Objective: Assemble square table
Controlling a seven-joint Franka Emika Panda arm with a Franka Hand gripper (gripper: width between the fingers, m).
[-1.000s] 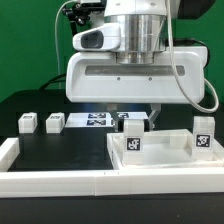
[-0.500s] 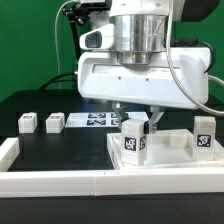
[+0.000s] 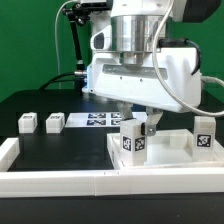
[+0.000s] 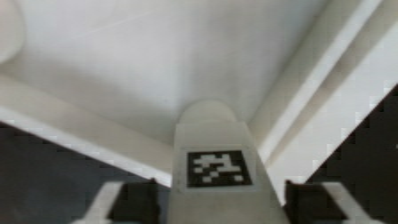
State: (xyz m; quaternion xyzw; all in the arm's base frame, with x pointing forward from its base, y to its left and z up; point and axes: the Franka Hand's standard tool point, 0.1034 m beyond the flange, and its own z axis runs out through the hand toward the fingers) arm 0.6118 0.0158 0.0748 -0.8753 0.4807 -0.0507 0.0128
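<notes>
The square table's top [image 3: 170, 152] is a white slab with a raised rim, lying at the exterior view's right. My gripper [image 3: 138, 127] hangs over its near left corner, shut on a white tagged leg [image 3: 133, 141] that stands upright, its lower end at the slab. In the wrist view the leg [image 4: 217, 150] runs out from between the two dark fingers [image 4: 135, 202], with the slab [image 4: 107, 60] behind it. Another leg [image 3: 203, 133] stands at the slab's right side. Two more legs [image 3: 27, 122] [image 3: 54, 122] rest on the black table at the left.
The marker board [image 3: 95, 120] lies flat behind the slab. Long white border bars [image 3: 60, 181] run along the front and the left edge [image 3: 8, 150] of the black table. The arm's large white hand housing [image 3: 140, 80] hangs over the middle.
The hand has turned about its vertical axis and shifted slightly toward the exterior view's right. The held leg stands as high as before above the slab's corner. The grip has not changed.
</notes>
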